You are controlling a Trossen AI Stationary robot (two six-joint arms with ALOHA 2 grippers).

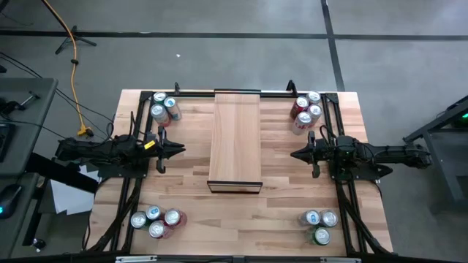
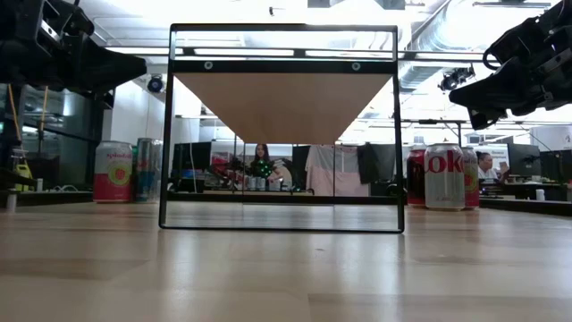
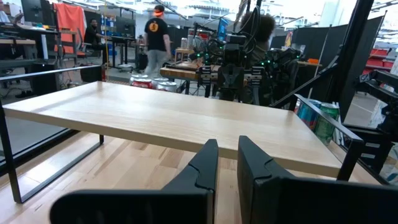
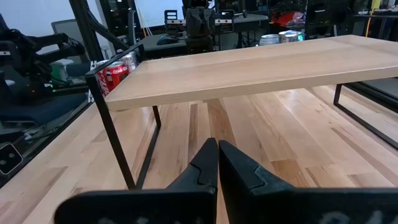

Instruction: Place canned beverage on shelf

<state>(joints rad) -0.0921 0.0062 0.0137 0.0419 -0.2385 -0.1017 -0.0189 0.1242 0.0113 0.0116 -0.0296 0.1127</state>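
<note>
Fingers of both grippers are closed together with nothing between them. In the high view the left gripper (image 1: pixel 178 150) hovers at nine o'clock of the shelf (image 1: pixel 235 135), the right gripper (image 1: pixel 297 154) at three o'clock, each pointing inward and apart from it. That pale shelf stands at the table's (image 1: pixel 241 219) centre, its top bare. Four clusters of cans (image 1: pixel 165 107) sit near the table corners, at about ten, two, four and seven o'clock.
</note>
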